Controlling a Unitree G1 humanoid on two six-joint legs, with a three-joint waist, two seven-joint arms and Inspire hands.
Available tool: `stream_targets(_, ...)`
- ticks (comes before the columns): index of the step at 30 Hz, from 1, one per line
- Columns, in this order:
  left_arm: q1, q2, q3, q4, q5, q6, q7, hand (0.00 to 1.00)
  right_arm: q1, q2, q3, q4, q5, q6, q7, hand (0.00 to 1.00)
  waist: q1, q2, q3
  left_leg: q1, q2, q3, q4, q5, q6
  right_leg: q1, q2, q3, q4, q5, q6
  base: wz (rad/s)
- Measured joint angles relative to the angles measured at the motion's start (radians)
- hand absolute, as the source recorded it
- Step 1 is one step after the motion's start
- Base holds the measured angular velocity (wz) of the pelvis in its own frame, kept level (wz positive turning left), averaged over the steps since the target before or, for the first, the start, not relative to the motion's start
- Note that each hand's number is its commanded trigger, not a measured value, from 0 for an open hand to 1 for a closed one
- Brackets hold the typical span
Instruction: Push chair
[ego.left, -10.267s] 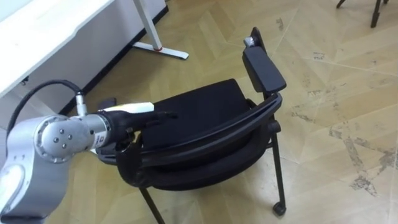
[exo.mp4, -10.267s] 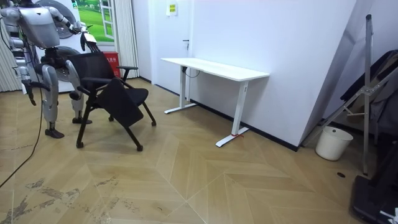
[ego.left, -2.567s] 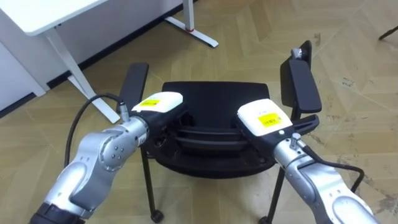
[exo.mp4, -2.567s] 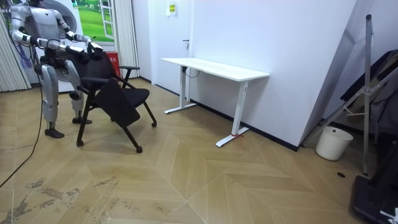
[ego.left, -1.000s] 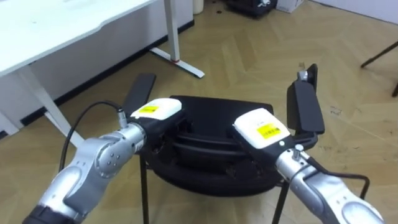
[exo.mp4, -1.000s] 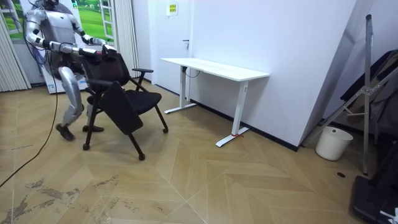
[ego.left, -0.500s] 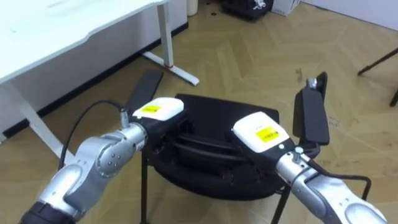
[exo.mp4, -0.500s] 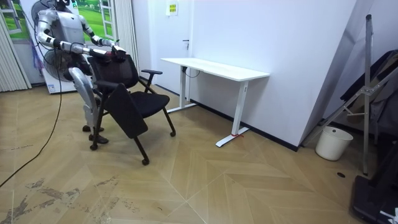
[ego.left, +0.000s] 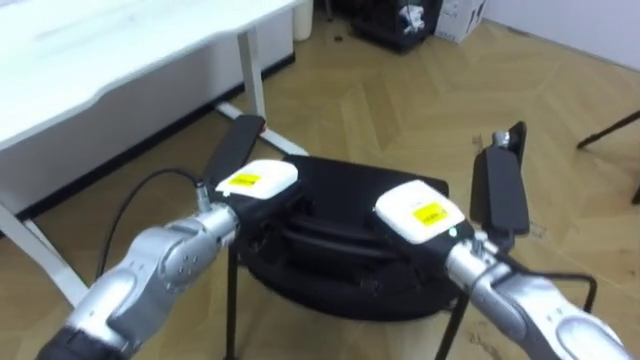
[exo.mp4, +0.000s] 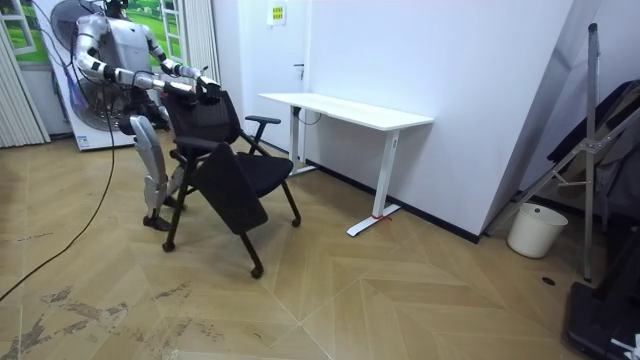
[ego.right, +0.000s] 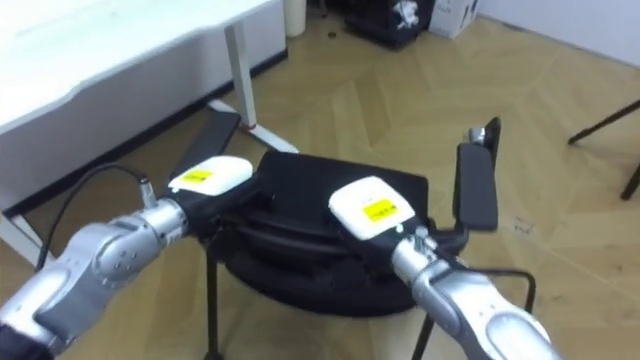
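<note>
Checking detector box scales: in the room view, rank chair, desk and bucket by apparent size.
1. Chair and white desk: they look about alike, so no clear ranking between them.
2. Bucket: clearly smallest.

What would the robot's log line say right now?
task: push chair | left hand: on backrest of black armrest office chair | right hand: same backrest | chair: near white rectangular desk, robot behind it

Bare office or test room: white desk (exo.mp4: 345, 110), herringbone wood floor (exo.mp4: 330, 290), plain walls, waste bin (exo.mp4: 530, 229).
</note>
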Motion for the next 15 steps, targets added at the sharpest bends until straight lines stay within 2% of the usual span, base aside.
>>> stream_targets(1, 0.003, 0.000, 0.000, -0.008, 0.000, 0.000, 0.000, 1.00, 0.002, -0.013, 0.000, -0.011, 0.000, -0.004, 0.000, 1.00, 0.004, 0.008, -0.0057, 0.001, -0.006, 0.009, -0.155, 0.045, 0.004, 0.013, 0.000, -0.005, -0.010, -0.010, 0.010, -0.27)
stream_targets(2, 0.010, 0.004, 0.003, -0.021, 0.000, -0.001, 0.000, 1.00, 0.006, -0.017, 0.000, -0.023, -0.001, -0.004, 0.001, 1.00, 0.010, 0.008, -0.0110, 0.008, -0.020, 0.012, -0.242, 0.134, 0.031, 0.029, -0.008, -0.006, -0.017, -0.023, 0.026, -0.29)
stream_targets(3, 0.017, 0.005, 0.006, -0.028, 0.001, -0.001, -0.001, 1.00, 0.013, -0.016, -0.001, -0.028, -0.001, -0.003, 0.001, 1.00, 0.008, 0.008, -0.0215, 0.015, -0.034, 0.008, -0.260, 0.167, 0.040, 0.042, -0.012, -0.005, -0.026, -0.026, 0.034, -0.15)
stream_targets(4, 0.020, 0.008, 0.006, -0.042, 0.002, -0.001, -0.001, 1.00, 0.026, -0.022, -0.007, -0.050, -0.001, 0.005, 0.001, 1.00, 0.001, 0.003, -0.0249, 0.031, -0.061, 0.002, -0.276, 0.197, 0.057, 0.059, -0.022, -0.004, -0.043, -0.030, 0.055, 0.00)
stream_targets(5, 0.019, 0.009, 0.006, -0.054, 0.008, -0.001, -0.001, 1.00, 0.036, -0.029, -0.008, -0.075, -0.003, 0.017, 0.002, 1.00, -0.001, -0.007, -0.0252, 0.042, -0.087, 0.006, -0.280, 0.195, 0.066, 0.071, -0.033, 0.001, -0.062, -0.030, 0.075, 0.10)
stream_targets(8, 0.010, 0.003, 0.016, -0.056, 0.016, -0.001, -0.004, 1.00, 0.054, -0.024, -0.008, -0.120, -0.035, 0.060, 0.012, 1.00, 0.003, -0.019, -0.0261, 0.070, -0.125, 0.028, -0.285, 0.161, 0.077, 0.120, -0.065, 0.001, -0.120, -0.015, 0.107, 0.02)
stream_targets(10, 0.002, 0.001, 0.018, -0.054, 0.017, 0.000, -0.005, 1.00, 0.051, -0.021, -0.009, -0.133, -0.044, 0.074, 0.024, 1.00, 0.005, -0.022, -0.0249, 0.082, -0.144, 0.037, -0.281, 0.142, 0.083, 0.134, -0.086, -0.005, -0.120, -0.012, 0.114, 0.03)
stream_targets(12, -0.005, -0.002, 0.019, -0.052, 0.017, 0.004, -0.003, 1.00, 0.036, -0.018, -0.009, -0.132, -0.043, 0.074, 0.033, 1.00, 0.005, -0.023, -0.0243, 0.086, -0.157, 0.045, -0.270, 0.122, 0.093, 0.130, -0.107, -0.010, -0.084, -0.011, 0.118, 0.10)
stream_targets(15, -0.020, -0.002, 0.017, -0.052, 0.017, 0.004, 0.002, 1.00, 0.031, -0.022, -0.017, -0.133, -0.038, 0.074, 0.025, 1.00, 0.004, -0.029, -0.0232, 0.093, -0.179, 0.052, -0.264, 0.094, 0.106, 0.071, -0.157, -0.020, 0.087, -0.002, 0.134, 0.28)
